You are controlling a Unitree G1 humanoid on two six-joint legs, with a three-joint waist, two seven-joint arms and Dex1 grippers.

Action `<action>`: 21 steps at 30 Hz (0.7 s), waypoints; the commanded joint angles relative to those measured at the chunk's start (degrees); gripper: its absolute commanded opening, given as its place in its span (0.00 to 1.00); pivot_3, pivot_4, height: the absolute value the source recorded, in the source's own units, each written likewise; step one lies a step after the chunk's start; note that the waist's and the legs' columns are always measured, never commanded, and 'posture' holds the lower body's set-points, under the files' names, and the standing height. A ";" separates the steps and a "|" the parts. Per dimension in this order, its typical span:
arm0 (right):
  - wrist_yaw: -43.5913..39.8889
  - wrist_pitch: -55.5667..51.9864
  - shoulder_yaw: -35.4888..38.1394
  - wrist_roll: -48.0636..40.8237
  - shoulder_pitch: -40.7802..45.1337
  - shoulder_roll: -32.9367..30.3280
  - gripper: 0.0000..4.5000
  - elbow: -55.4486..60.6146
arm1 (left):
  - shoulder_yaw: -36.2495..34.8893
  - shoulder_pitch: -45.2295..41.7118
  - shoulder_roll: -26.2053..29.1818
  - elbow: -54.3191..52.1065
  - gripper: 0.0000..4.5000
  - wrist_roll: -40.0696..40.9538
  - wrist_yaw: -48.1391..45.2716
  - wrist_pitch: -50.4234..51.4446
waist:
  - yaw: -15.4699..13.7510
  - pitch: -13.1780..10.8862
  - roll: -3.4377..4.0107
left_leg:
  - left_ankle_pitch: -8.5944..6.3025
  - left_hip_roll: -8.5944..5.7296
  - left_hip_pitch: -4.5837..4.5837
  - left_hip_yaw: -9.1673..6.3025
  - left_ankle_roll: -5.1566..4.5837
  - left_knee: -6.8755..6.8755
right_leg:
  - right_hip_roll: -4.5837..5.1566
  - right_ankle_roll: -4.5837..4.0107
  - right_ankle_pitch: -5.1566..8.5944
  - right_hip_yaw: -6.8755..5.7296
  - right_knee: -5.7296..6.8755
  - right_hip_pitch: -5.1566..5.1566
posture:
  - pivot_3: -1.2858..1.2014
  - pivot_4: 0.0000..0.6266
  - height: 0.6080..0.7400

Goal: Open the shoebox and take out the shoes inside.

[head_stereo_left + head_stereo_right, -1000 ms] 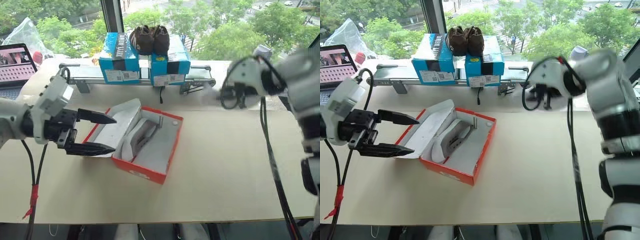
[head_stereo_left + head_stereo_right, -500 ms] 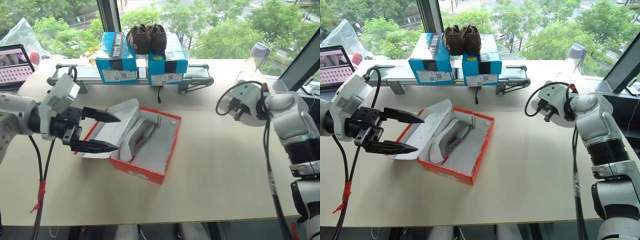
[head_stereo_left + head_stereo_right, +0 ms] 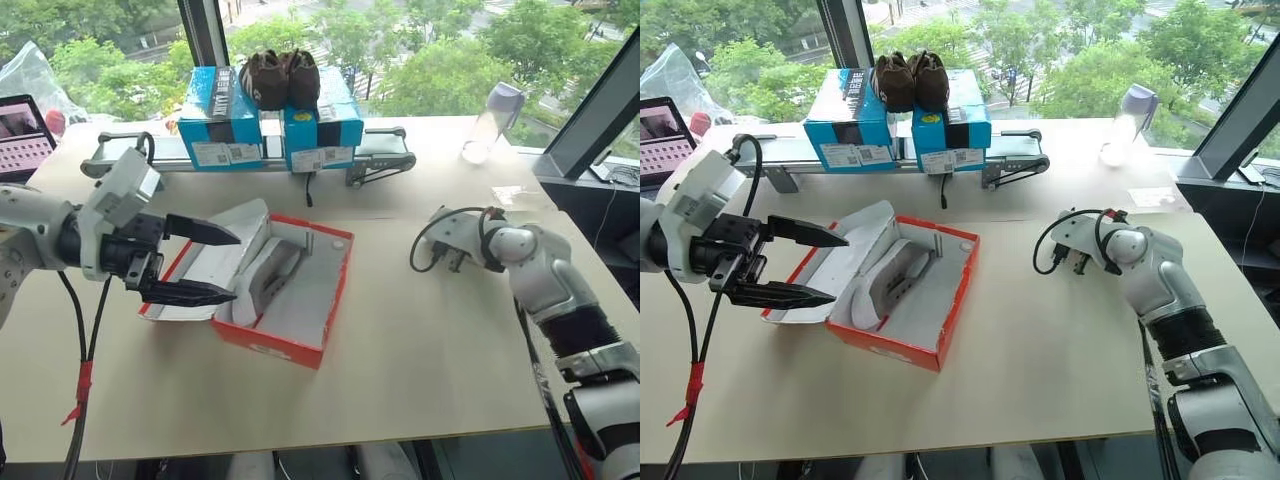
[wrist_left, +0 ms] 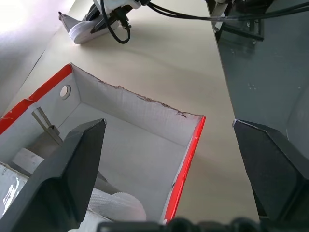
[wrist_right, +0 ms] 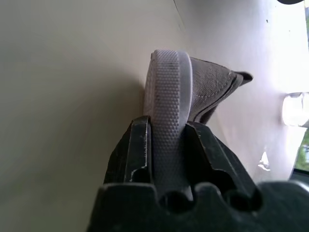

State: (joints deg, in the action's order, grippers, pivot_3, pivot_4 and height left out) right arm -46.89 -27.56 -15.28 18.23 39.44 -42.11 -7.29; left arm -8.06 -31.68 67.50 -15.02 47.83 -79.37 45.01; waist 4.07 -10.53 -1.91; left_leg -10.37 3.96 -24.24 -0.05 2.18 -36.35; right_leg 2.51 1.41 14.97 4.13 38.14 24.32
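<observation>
While our right gripper [image 5: 166, 140] clamps the white sole of one grey shoe [image 5: 193, 87], we set it on the table [image 3: 420, 330], at three o'clock from the shoebox [image 3: 300, 340]. Releasing it on edge could tip it over. Its long axis runs away from the fingers, though which end leads we cannot tell. Our left gripper [image 3: 205, 262] hangs wide apart at nine o'clock by the lid; the second shoe [image 3: 265, 285] lies inside, running seven to one.

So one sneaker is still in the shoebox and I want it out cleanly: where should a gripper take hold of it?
Grip the grey sneaker across its upturned white sole edge, coming from above. It lies on its side in the open red shoebox, beside the raised lid, so the walls block sideways approaches.
</observation>
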 commanded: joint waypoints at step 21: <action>-22.00 -2.99 -0.18 -24.98 20.35 7.75 0.99 14.15 | -5.32 1.94 2.40 0.38 1.00 -2.07 0.84 -0.19 | -0.78 0.00 -0.01 | -0.02 0.01 -0.10 -0.01 -0.03 -0.01 | 0.02 0.03 0.02 -0.05 -0.07 0.03 | 0.52 0.24 1.00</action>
State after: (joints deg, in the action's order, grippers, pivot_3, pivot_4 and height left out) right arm -67.22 -38.22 -12.45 -7.87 59.72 -34.95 6.99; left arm -11.25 -29.80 68.26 -14.17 46.12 -79.07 44.92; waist 3.29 -10.53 -1.92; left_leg -10.39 3.97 -24.37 -0.06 2.15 -36.37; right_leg 2.53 1.44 14.98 4.09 38.08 24.36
